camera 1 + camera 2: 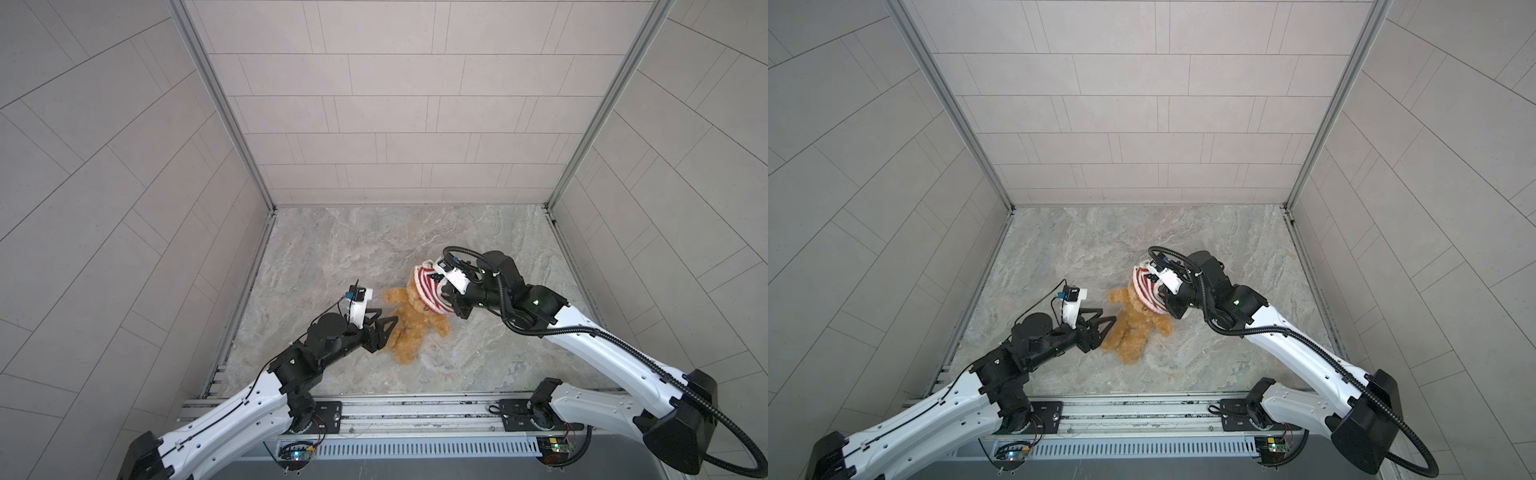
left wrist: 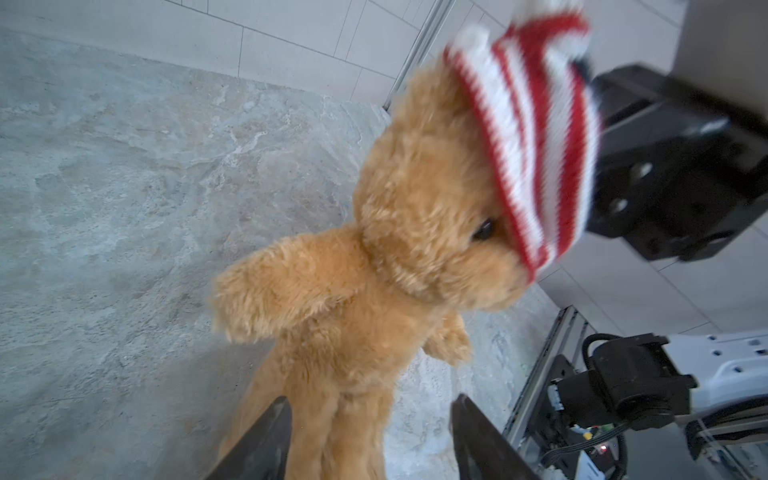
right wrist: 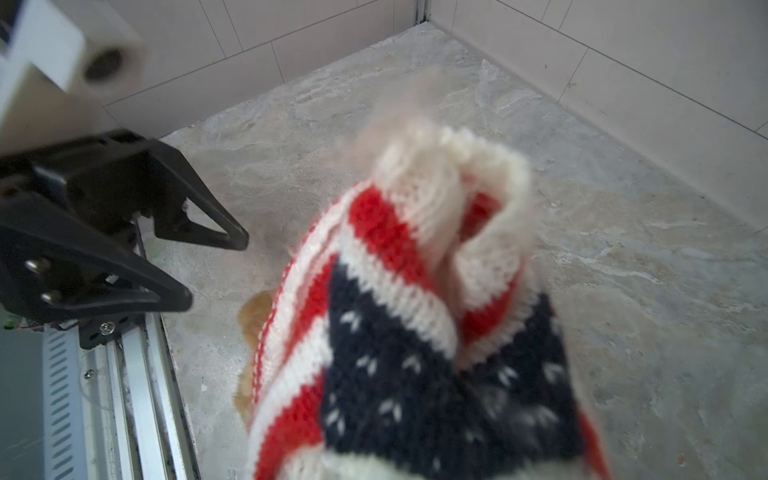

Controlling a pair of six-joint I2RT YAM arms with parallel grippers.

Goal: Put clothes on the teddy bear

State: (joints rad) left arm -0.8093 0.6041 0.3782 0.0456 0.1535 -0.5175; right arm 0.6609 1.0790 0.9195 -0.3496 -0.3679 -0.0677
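Observation:
The golden-brown teddy bear (image 1: 415, 332) (image 1: 1133, 332) lies on the marble floor, legs toward the front left. A red-and-white striped knitted sweater (image 1: 428, 286) (image 1: 1146, 286) with a navy patch is pulled over the top of its head (image 2: 536, 137), down to the eye. My right gripper (image 1: 448, 296) (image 1: 1163, 296) is shut on the sweater; its fingertips are buried in the knit (image 3: 395, 332). My left gripper (image 1: 388, 314) (image 1: 1108, 314) stands open with the bear's legs (image 2: 332, 415) between its fingers; one finger (image 2: 469, 428) is clear of the fur.
Tiled walls close the marble floor (image 1: 374, 249) at the back and on both sides. An aluminium rail (image 1: 415, 411) with both arm bases runs along the front edge. The right arm's black cable loops above its wrist (image 1: 461, 253).

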